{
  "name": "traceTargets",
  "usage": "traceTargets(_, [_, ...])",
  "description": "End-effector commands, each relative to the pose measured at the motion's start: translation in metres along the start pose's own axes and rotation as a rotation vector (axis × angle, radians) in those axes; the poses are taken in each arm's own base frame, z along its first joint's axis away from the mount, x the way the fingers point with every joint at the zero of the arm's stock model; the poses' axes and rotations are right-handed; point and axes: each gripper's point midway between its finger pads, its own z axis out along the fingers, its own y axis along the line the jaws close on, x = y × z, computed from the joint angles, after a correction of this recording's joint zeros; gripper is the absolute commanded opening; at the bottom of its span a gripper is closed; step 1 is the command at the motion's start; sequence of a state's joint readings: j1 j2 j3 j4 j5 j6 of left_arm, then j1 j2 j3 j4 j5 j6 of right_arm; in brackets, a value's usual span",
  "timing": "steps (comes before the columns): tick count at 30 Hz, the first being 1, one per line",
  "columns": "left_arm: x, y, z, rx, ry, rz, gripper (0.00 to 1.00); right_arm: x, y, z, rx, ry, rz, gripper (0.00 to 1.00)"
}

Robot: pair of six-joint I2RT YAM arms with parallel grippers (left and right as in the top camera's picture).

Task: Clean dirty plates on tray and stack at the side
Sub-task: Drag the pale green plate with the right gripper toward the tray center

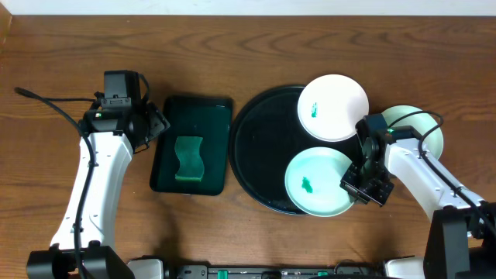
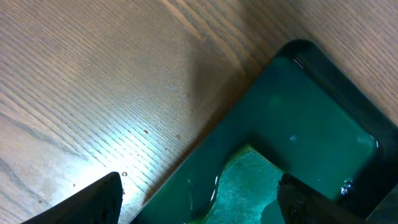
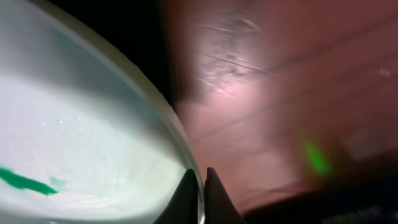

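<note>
Right up against the right wrist camera is the thin rim of a pale mint-green round plate point(image 3: 81, 137). It lies on the robot's side of the large round shiny black tray point(image 1: 260, 147) and has a green smear point(image 3: 25, 182) on it. The hold is only on the very edge, so the plate could slip out or tip if it is lifted fast. It might then bump the white round plate point(image 1: 333, 107) at the back of the tray. The smear is not wiped off yet, so this plate looks too dirty to stack by the other mint-green plate point(image 1: 425, 128) out on the brown wooden bench point(image 1: 232, 54). The right pincer point(image 3: 200, 186) is squeezed tight on the rim, one finger on each side. The left pincer point(image 2: 199, 205) is spread wide and holds nothing. It hangs over the bench, just left of the small dark green tray point(image 1: 167, 174).
</note>
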State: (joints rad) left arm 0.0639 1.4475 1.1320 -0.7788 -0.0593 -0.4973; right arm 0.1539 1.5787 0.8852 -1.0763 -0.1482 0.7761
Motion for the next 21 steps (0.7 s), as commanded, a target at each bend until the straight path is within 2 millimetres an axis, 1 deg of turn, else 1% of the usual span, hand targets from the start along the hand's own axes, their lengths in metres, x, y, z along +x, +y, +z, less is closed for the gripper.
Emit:
traceTargets(1, [-0.006,0.001,-0.003,-0.006,-0.016,-0.005,0.8,0.005,0.015,0.002,-0.067,0.018,-0.04,0.01])
traceTargets(7, [-0.006,0.001,-0.003,-0.006,-0.016,-0.005,0.8,-0.008,0.042,0.0,-0.148,-0.062,-0.094,0.01])
traceTargets(12, [-0.006,0.001,-0.003,-0.006,-0.016,-0.005,0.8,-0.007,0.067,0.0,-0.204,-0.11,-0.087,0.01])
traceTargets(15, [-0.006,0.001,-0.003,-0.006,-0.016,-0.005,0.8,-0.004,0.078,0.0,-0.217,-0.13,-0.051,0.01])
traceTargets(21, [-0.006,0.001,-0.003,-0.006,-0.016,-0.005,0.8,-0.004,0.091,0.0,-0.24,-0.17,0.071,0.01])
